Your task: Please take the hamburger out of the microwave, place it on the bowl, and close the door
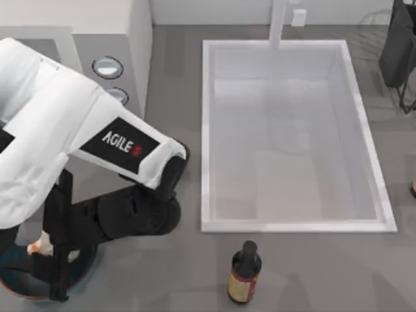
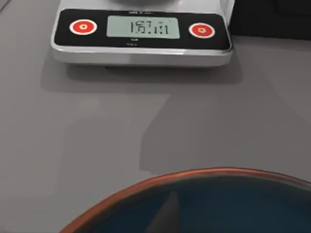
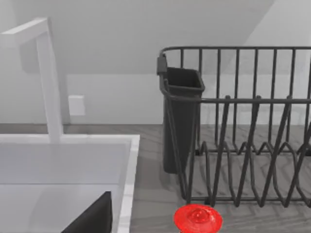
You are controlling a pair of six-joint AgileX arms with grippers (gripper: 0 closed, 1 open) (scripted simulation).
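Note:
At the table's front left stands the teal bowl (image 1: 16, 286) with its reddish rim (image 2: 194, 173). My left gripper (image 1: 53, 259) hangs over it, coming in from the right. The pale hamburger (image 1: 43, 246) with its orange spot sits at the fingers above the bowl, and the gripper looks shut on it. The microwave (image 1: 123, 39) is at the back left, its two dials (image 1: 107, 67) facing the table. My left arm covers most of the door (image 1: 39, 36), so I cannot tell how it stands. My right arm is parked at the far right, facing the dish rack.
A white sink (image 1: 292, 224) fills the middle of the table, with a faucet (image 3: 48, 82) behind it. A dark bottle (image 1: 245, 272) stands in front of the sink. A digital scale (image 2: 141, 34) lies beyond the bowl. A black dish rack (image 3: 243, 131) and a red disc (image 3: 198, 218) are at the right.

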